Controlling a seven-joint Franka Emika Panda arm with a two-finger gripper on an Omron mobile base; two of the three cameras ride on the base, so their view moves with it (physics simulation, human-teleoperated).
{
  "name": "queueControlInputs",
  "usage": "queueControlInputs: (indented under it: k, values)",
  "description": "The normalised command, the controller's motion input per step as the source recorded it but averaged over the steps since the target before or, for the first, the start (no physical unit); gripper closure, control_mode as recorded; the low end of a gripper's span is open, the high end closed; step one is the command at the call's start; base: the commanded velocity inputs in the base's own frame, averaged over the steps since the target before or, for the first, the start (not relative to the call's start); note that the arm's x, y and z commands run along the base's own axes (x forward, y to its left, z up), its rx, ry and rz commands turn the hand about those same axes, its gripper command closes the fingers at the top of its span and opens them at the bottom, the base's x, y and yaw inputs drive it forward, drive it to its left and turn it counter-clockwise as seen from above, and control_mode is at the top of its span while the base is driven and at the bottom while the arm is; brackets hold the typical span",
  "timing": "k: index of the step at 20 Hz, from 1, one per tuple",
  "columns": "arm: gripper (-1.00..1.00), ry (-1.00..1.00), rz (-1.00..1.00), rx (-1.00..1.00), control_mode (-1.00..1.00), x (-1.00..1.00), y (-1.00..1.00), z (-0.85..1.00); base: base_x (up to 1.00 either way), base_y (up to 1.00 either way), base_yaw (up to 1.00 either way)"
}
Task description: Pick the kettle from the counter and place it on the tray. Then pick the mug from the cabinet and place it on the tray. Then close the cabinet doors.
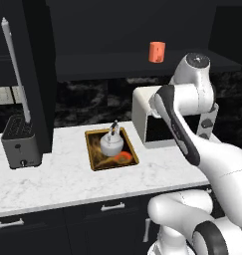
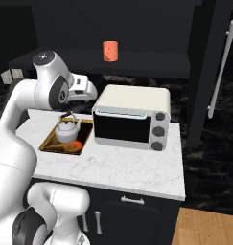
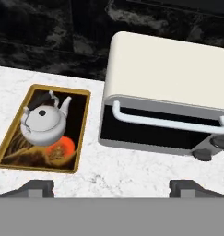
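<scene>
Kettle (image 3: 42, 120) sits on tray (image 3: 81, 133); hand (image 3: 111, 186) empty, fingers apart, raised toward mug (image 1: 156, 51) on cabinet shelf.

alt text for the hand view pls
A silver kettle sits on a gold-rimmed tray on a white marble counter, beside a cream toaster oven. The open gripper hovers above, holding nothing.

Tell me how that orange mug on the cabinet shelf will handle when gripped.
The mug looks rigid, small and probably light, so it should lift easily. Standing upright on the shelf, its smooth round wall may slip or tip if nudged off-centre. Its handle can't be made out here.
</scene>
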Motion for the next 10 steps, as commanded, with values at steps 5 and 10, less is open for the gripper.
queueControlInputs:
  k: [5,10]
  values:
    - [-1.00,0.13,0.06,0.00,-1.00,0.16,-0.13,0.76,0.00,0.00,0.00]
    - [-1.00,0.11,0.00,0.04,-1.00,0.36,-0.01,0.32,0.00,0.00,0.00]
